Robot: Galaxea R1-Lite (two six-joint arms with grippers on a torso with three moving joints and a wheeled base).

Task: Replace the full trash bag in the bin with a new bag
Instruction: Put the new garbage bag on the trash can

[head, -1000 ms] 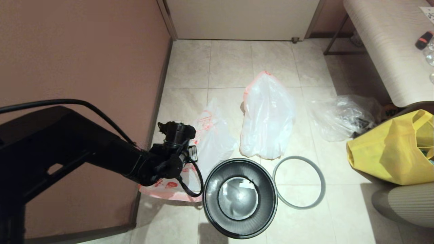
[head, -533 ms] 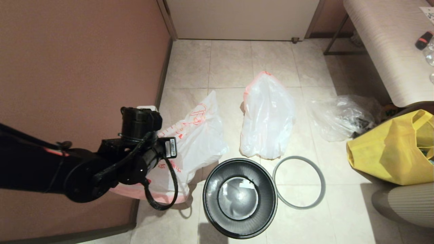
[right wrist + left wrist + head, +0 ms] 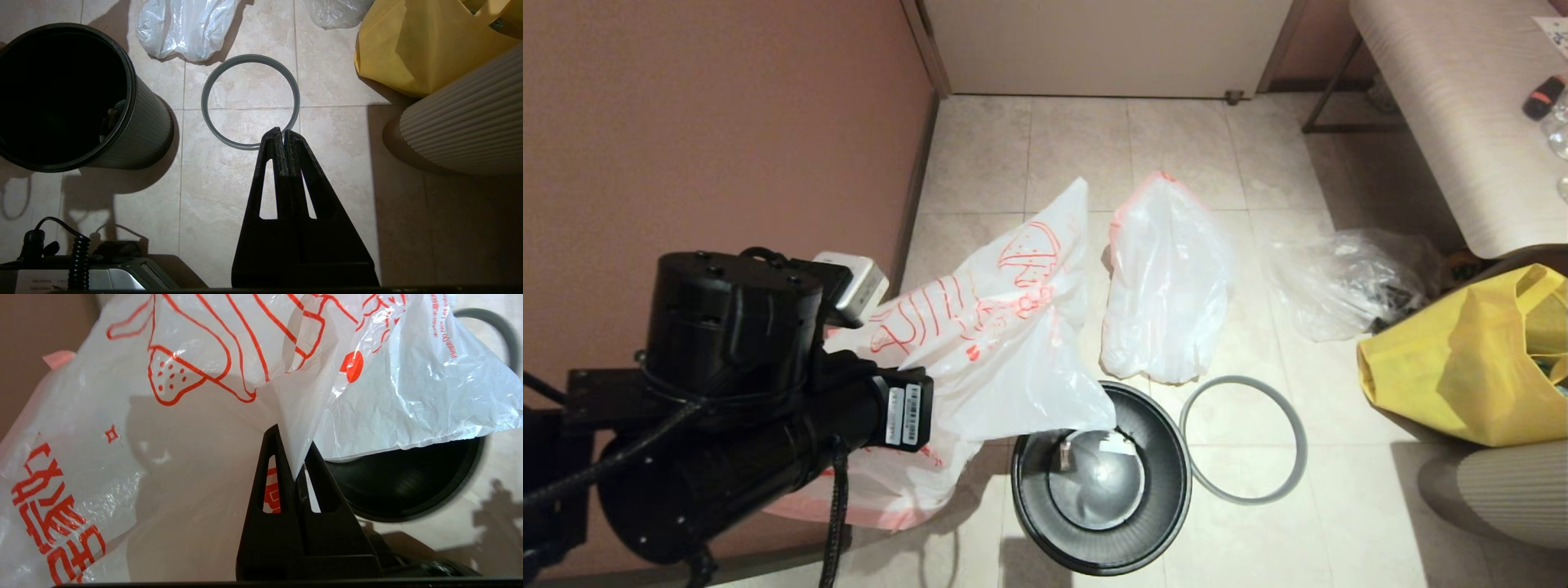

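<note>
Head view: nearest, the left tool (image 3: 295,473) is seen raised at the left, clamped shut on a fold of the new bag (image 3: 1005,343), which is held up off the floor with one corner draped over the rim of the bin (image 3: 1168,523). The right tool (image 3: 282,136) is held closed and empty above the tiles by the grey ring (image 3: 1290,474). Farther back, the full trash bag (image 3: 1168,286) lies on the floor, apparently untouched.

A clear plastic bag (image 3: 1343,282) is lying on the tiled floor (image 3: 980,155) at about two o'clock, and a yellow tote (image 3: 1462,367) is sitting at three o'clock beside it.
</note>
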